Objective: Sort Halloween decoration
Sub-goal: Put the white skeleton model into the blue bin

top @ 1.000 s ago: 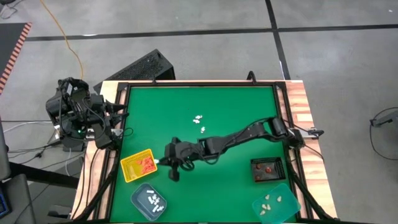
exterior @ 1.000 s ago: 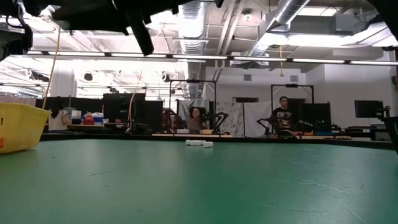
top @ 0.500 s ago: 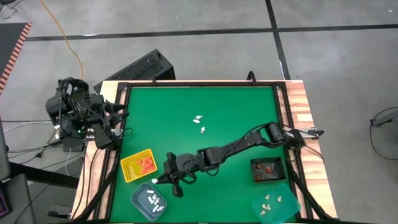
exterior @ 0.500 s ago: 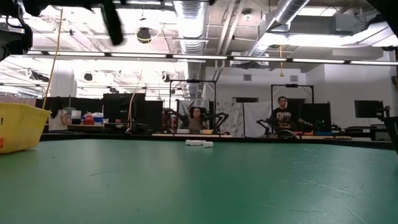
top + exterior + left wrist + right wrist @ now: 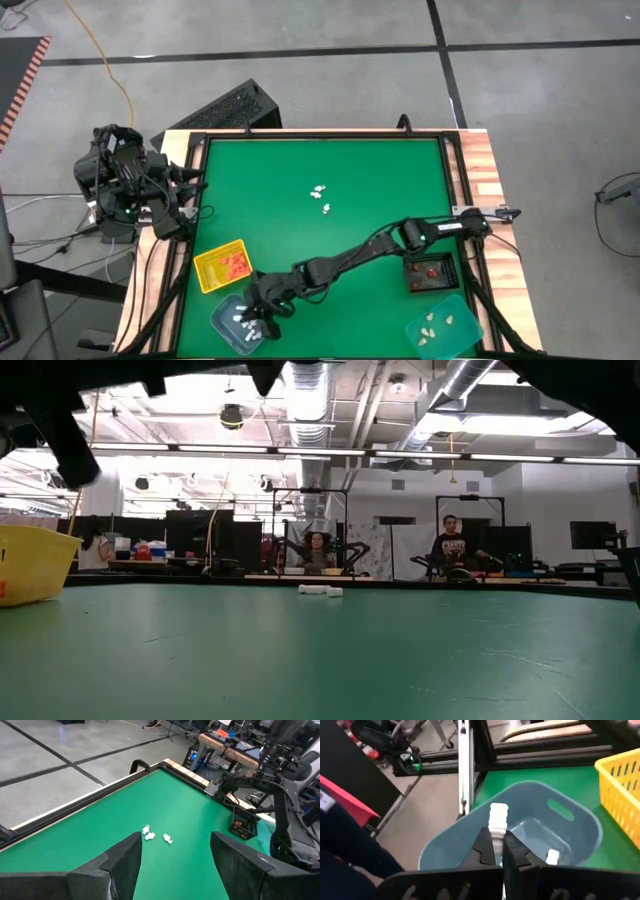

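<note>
1. The right gripper (image 5: 250,318) reaches across the green bench (image 5: 380,190) to its front-left corner and hangs over the blue-grey tray (image 5: 226,330).
2. In the right wrist view its fingers are pressed together on a small white trinket (image 5: 498,815), which sticks out just past the fingertips (image 5: 485,851), above the blue-grey tray's hollow.
3. More white pieces (image 5: 552,856) already lie on the floor of that tray, below and just beside the held one; from above they show as pale specks (image 5: 240,319) under the gripper.
4. Just beside the tray, toward the bench's far side, stands a yellow basket (image 5: 205,277) with orange-red trinkets (image 5: 236,264) inside.
5. Three loose white trinkets (image 5: 320,192) lie near the middle of the bench, well apart from the right gripper; the left wrist view shows them (image 5: 149,834) clustered on the green surface.
6. By the right edge a black tray (image 5: 447,263) holds orange-red pieces (image 5: 428,270), and a teal tray (image 5: 470,330) at the front-right corner holds cream ones (image 5: 432,321).
7. The left gripper (image 5: 175,852) waits off the bench's left side with its fingers apart and nothing between them.
</note>
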